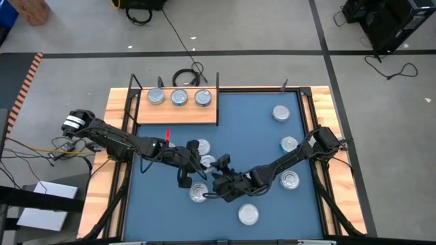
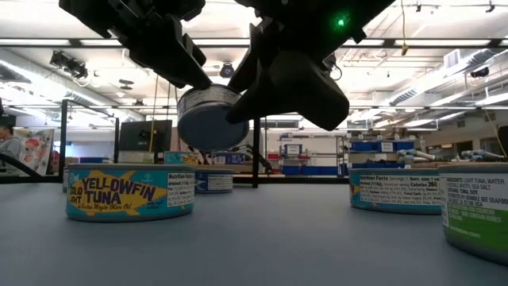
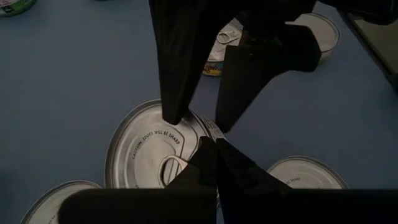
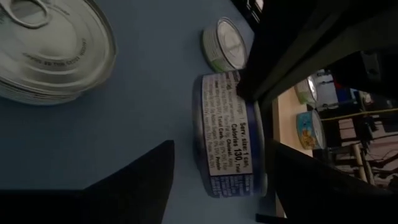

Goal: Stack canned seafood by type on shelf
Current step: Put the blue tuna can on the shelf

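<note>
Left gripper (image 1: 185, 178): over the middle of the blue mat (image 1: 259, 146), near the front; fingers pressed together, holding a tin by its pull tab.
Right gripper (image 1: 219, 178): just beside the left one, reaching in from the right; fingers spread wide on either side of that tin (image 2: 211, 117), which the low view shows lifted clear of the mat and tilted on its edge.
Held tin: the right wrist view shows it side-on (image 4: 230, 134), with a blue label carrying nutrition print.
Shelf (image 1: 178, 109): a wooden board at the back left of the surface, with three tins (image 1: 180, 97) in a row on it.
Loose tins: a few around the grippers (image 1: 199, 193), one at the front (image 1: 248, 214), three along the right side of the mat (image 1: 289, 144).
Low view: a yellowfin tuna tin (image 2: 129, 193) stands on the mat at the left.
</note>
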`<state>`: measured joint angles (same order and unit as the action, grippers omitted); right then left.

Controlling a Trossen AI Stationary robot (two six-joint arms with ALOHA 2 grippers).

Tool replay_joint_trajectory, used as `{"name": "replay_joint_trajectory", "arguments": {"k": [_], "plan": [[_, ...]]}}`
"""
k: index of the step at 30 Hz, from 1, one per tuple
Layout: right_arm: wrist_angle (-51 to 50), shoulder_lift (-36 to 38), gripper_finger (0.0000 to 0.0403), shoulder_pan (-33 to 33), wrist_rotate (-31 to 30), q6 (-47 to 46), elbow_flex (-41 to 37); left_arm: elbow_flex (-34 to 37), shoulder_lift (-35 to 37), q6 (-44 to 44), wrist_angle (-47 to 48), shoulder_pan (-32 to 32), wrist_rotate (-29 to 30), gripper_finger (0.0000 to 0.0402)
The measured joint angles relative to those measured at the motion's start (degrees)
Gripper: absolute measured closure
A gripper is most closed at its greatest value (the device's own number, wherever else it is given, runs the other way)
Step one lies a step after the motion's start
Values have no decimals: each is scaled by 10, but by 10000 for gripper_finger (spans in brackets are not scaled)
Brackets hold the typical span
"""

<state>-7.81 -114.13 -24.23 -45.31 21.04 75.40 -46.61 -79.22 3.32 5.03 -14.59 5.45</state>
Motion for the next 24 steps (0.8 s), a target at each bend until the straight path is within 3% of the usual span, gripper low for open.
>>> {"name": "replay_joint_trajectory", "arguments": {"k": [24], "plan": [[10, 0, 130, 18, 45, 25, 0, 0, 0, 0, -6, 16, -11, 401]]}}
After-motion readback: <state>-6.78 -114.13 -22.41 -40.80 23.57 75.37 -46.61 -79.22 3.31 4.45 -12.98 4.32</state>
